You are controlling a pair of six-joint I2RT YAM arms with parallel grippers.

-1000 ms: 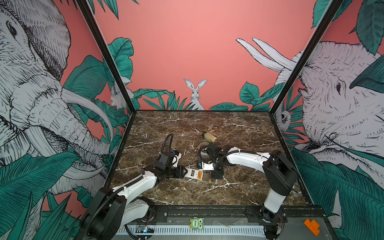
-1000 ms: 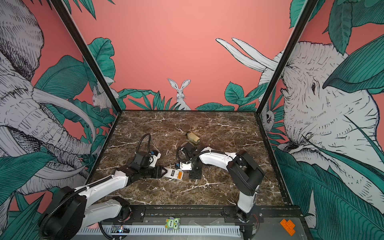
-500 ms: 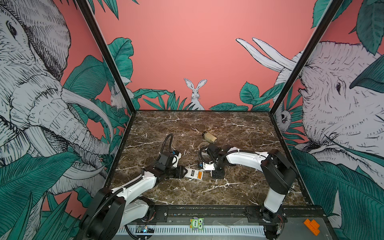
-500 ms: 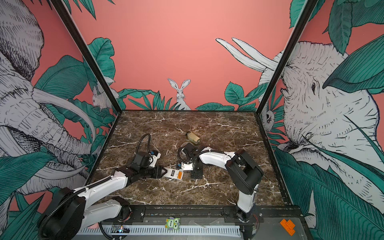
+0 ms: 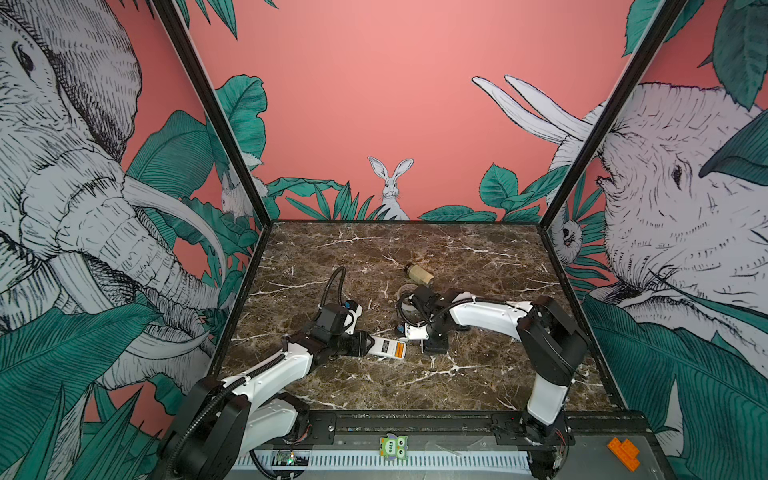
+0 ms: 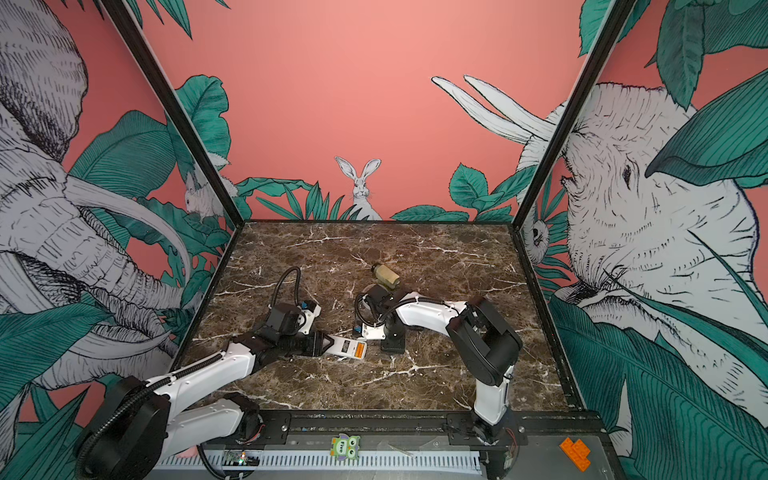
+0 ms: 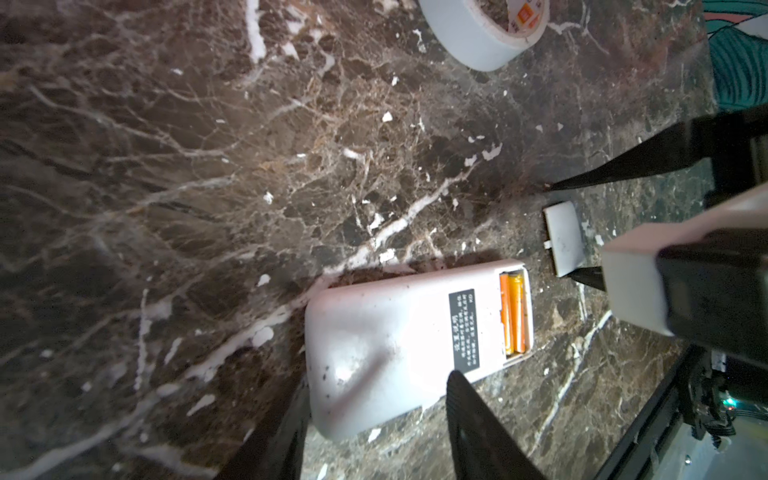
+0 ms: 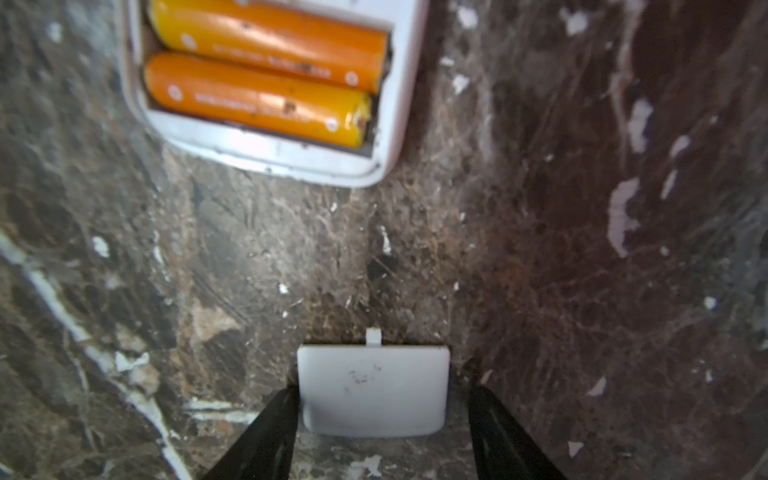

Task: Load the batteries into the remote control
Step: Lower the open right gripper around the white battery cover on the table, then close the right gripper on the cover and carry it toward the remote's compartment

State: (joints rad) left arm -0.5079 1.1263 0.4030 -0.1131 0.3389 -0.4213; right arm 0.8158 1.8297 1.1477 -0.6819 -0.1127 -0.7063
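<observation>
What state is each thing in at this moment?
remote control: back up, battery bay open
batteries: both seated in the bay
battery cover: off, lying flat
left tool: part open, above remote control
right tool: open, straddling battery cover
bottle: on its side
tape roll: lying flat

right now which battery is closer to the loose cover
The outer battery, against the remote's end wall; the inner battery lies behind it, farther from the cover.
</observation>
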